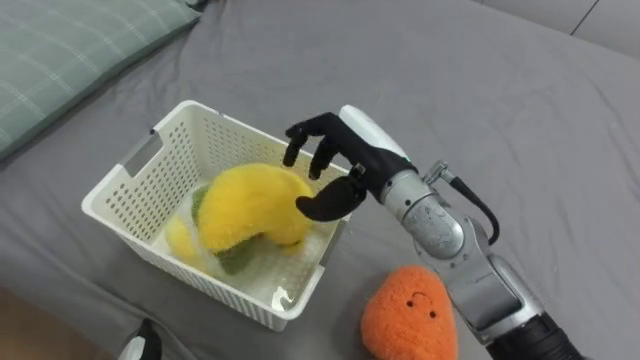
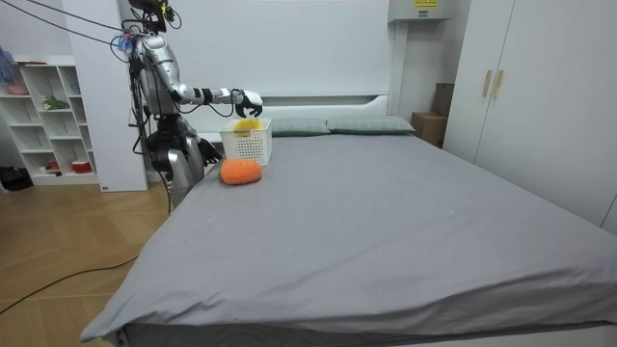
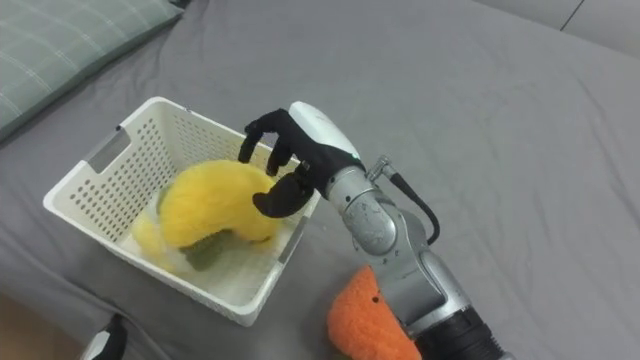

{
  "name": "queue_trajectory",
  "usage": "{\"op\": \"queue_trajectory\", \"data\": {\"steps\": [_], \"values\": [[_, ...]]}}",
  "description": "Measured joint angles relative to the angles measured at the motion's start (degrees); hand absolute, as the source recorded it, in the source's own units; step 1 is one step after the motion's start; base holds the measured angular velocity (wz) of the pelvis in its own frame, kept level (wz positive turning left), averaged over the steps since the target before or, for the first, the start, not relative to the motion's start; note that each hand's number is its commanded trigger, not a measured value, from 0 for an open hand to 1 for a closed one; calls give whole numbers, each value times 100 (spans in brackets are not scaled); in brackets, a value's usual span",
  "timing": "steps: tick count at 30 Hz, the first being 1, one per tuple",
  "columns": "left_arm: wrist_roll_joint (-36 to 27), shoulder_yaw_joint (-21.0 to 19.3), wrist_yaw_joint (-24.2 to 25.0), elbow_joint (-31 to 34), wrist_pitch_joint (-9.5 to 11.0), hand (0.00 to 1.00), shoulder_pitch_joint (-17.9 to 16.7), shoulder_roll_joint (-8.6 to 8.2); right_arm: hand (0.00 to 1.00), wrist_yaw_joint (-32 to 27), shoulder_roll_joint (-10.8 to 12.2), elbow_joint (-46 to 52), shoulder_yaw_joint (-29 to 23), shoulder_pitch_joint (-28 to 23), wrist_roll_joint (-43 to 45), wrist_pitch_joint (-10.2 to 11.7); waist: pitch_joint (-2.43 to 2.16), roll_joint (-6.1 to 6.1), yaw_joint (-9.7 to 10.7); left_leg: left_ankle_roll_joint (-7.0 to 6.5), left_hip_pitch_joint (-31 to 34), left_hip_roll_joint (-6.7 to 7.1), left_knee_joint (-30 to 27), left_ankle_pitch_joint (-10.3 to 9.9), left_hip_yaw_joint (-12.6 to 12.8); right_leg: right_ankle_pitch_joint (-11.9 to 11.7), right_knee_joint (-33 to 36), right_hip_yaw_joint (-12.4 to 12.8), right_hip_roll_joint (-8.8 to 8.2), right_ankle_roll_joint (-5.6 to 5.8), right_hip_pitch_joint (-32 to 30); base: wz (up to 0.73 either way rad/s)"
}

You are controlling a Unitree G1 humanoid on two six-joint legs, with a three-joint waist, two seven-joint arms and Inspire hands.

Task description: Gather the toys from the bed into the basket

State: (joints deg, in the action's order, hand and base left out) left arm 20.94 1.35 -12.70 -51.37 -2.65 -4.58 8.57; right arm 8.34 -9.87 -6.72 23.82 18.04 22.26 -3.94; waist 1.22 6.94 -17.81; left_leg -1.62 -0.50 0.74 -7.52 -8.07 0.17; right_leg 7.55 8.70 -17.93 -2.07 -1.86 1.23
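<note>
The right hand (image 1: pixel 345 165) hovers over the white basket (image 1: pixel 128 200), fingers loosely spread, gripping nothing; a yellow plush (image 1: pixel 250 205) lies inside. An orange plush (image 1: pixel 410 315) sits near right of it on the bed (image 1: pixel 450 80).

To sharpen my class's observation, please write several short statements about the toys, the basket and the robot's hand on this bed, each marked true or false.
1. The yellow plush toy lies inside the white perforated plastic basket. True.
2. The orange plush toy with a smiling face is in the basket too. False: it lies on the grey bed, beside the basket.
3. The robot's right hand is above the basket's rim. True.
4. The basket stands on the wooden floor. False: it stands on the bed.
</note>
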Motion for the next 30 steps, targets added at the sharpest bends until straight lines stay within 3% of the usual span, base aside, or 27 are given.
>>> {"op": "queue_trajectory", "data": {"steps": [10, 19, 22, 27, 30], "values": [[141, -8, 0, 15, -104, 0, -2, 0, 0, 0, -16, -2, 0, -11, 10, 0, -4, -30, 25, 0, 11, 4, -19, 1, -48, 1, -2, -72, -21, 1, 15, 1], [170, -143, -17, -59, -116, 0, 2, -28, 0, -22, -119, -12, -80, -37, -137, 9, -13, -46, 191, -1, -47, 9, -24, 1, -53, 2, -6, -58, 7, 4, 91, 0], [169, -241, -15, -48, -146, 0, 1, -61, 0, -140, -140, -14, -228, -276, -403, 10, -17, -63, 203, -2, -75, 9, -21, 0, -45, 3, -4, -40, 5, 4, 132, 0], [168, -326, -34, -24, -201, 0, -28, -116, 0, -407, -151, -318, -363, -578, -459, 30, -62, -136, 335, -5, -111, 6, -24, -2, -11, 5, -4, 35, 5, 8, 139, -3], [164, -475, -54, -31, -196, 0, -66, -139, 0, -564, -164, -390, -715, -939, -684, 43, -87, -196, 364, -7, -152, -4, -14, -4, 72, 5, -1, 109, -8, 8, 166, -12]]}}
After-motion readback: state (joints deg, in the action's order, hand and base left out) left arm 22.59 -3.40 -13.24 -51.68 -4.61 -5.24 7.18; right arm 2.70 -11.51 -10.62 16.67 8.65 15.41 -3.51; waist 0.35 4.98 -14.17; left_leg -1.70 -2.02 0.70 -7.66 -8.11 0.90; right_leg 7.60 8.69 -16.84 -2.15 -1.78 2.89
